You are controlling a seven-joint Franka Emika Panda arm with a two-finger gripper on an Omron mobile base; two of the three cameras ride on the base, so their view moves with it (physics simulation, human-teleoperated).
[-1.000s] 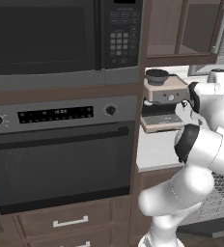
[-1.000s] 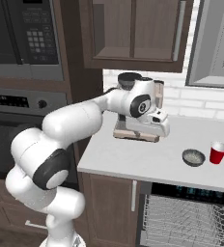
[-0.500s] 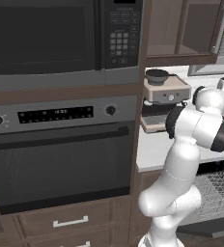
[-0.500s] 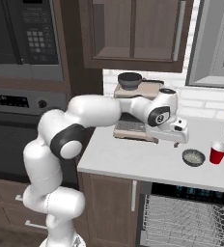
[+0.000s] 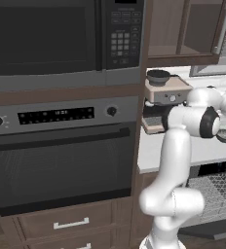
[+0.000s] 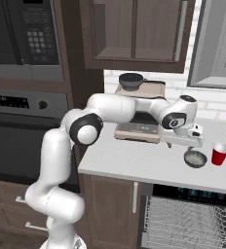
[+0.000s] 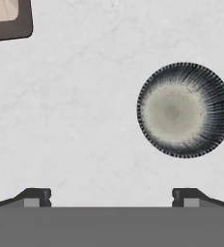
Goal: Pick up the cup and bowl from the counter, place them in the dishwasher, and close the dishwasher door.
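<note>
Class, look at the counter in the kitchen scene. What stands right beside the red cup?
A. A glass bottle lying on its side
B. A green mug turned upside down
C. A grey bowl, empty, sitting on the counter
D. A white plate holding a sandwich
C: in the right base view a grey bowl sits on the counter just left of the red cup, and the hand view shows it empty.

The left base view looks forward from behind the arm at mid range, squarely onto the oven (image 5: 61,160) with the counter (image 5: 149,155) out at 3 o'clock; the right base view looks forward and down from the other side, the counter (image 6: 149,163) central and the dishwasher (image 6: 193,219) at 5 o'clock; both share the coffee machine (image 6: 139,104) and the counter's slab. The hand view looks straight down at close range onto the counter (image 7: 75,120), the bowl (image 7: 184,110) at 3 o'clock.
</note>
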